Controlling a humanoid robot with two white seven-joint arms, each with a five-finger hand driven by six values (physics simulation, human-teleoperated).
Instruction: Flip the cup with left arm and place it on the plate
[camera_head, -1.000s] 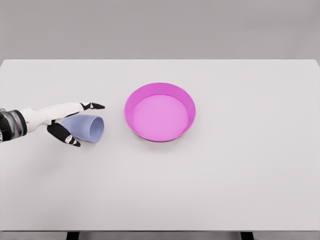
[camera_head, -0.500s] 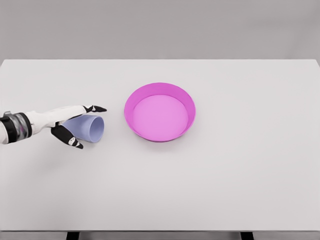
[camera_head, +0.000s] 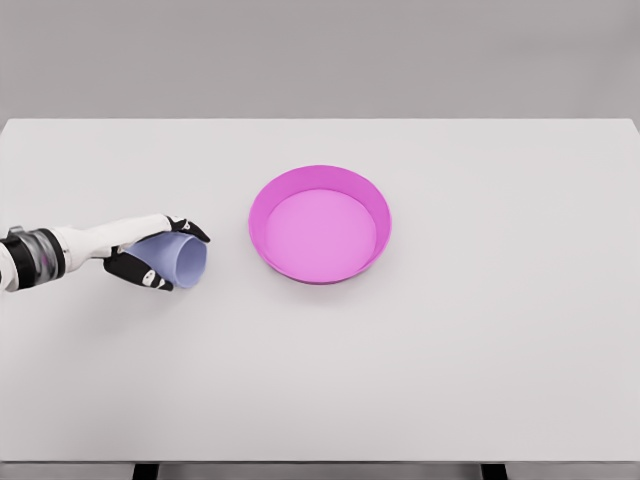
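Note:
A pale blue cup (camera_head: 179, 260) lies on its side on the white table, its open mouth facing right toward the plate. My left hand (camera_head: 168, 256) reaches in from the left edge and its black-tipped fingers (camera_head: 190, 230) curl over the top of the cup while the thumb presses from below, so the hand is shut on the cup. The pink plate (camera_head: 320, 180), a shallow round dish, sits a short way to the right of the cup, near the table's middle. The right arm is out of view.
The white table (camera_head: 480, 340) spans the whole view, its front edge at the bottom and a grey wall behind its far edge.
The left hand's fingers, spread above and below the cup a second ago, have closed around it. The cup has stayed lying in about the same spot.

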